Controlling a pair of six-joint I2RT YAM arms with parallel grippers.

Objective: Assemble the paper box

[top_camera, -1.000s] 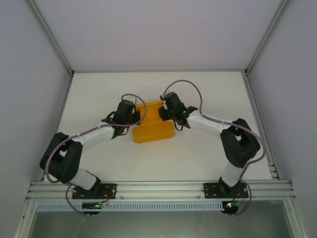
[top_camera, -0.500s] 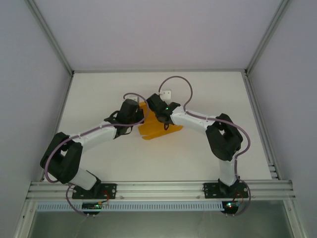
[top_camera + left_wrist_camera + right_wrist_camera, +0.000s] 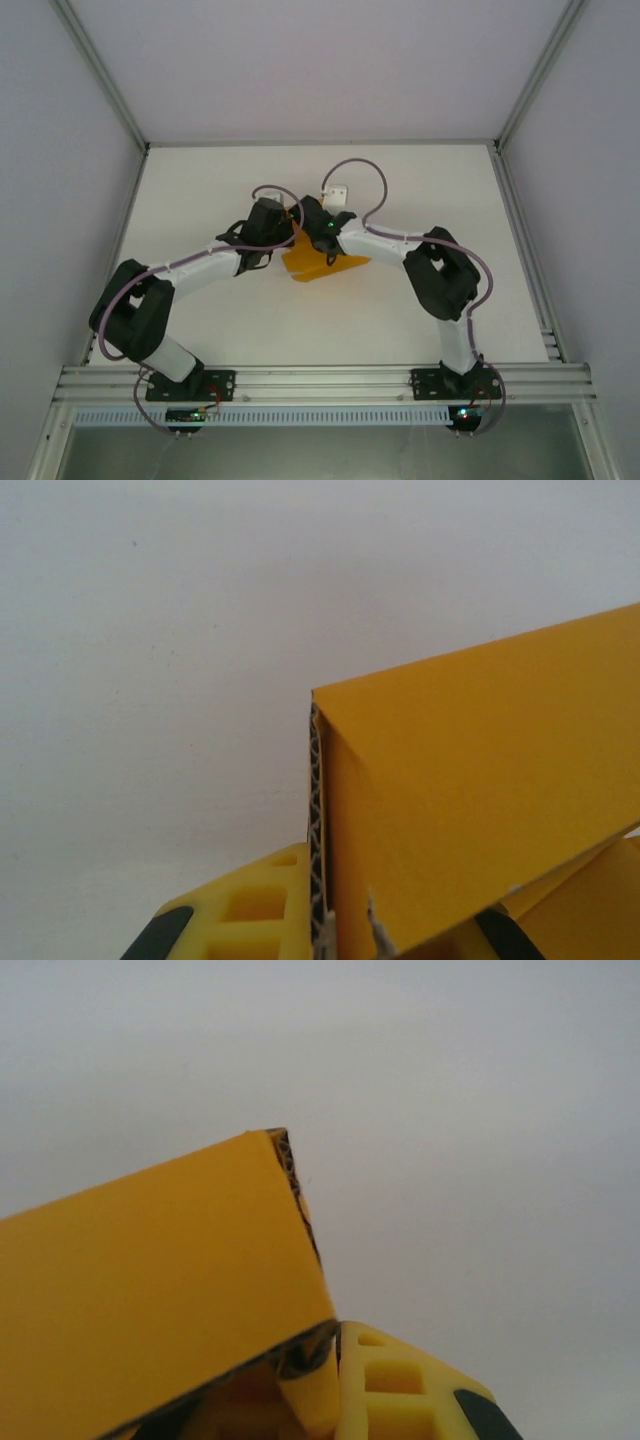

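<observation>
The paper box [image 3: 322,263] is orange-yellow card, partly folded, lying mid-table with its far left part raised between the two wrists. My left gripper [image 3: 284,236] is shut on it. In the left wrist view the corrugated edge of the paper box [image 3: 480,810] runs down between the yellow fingers [image 3: 250,915] of that gripper [image 3: 345,935]. My right gripper [image 3: 306,226] meets it from the right, almost touching the left one. In the right wrist view this gripper [image 3: 325,1385] is shut on a slanting panel of the paper box [image 3: 150,1300], next to its yellow finger [image 3: 400,1390].
White table [image 3: 200,190] inside a frame with white walls. A small white piece [image 3: 335,192] sits by the right arm's looping cable, just behind the wrists. The right arm's elbow [image 3: 440,275] stands to the right of the card.
The right arm has turned its gripper beside the left one and has shut on the card. The card, already partly folded a second ago, has shifted slightly right.
</observation>
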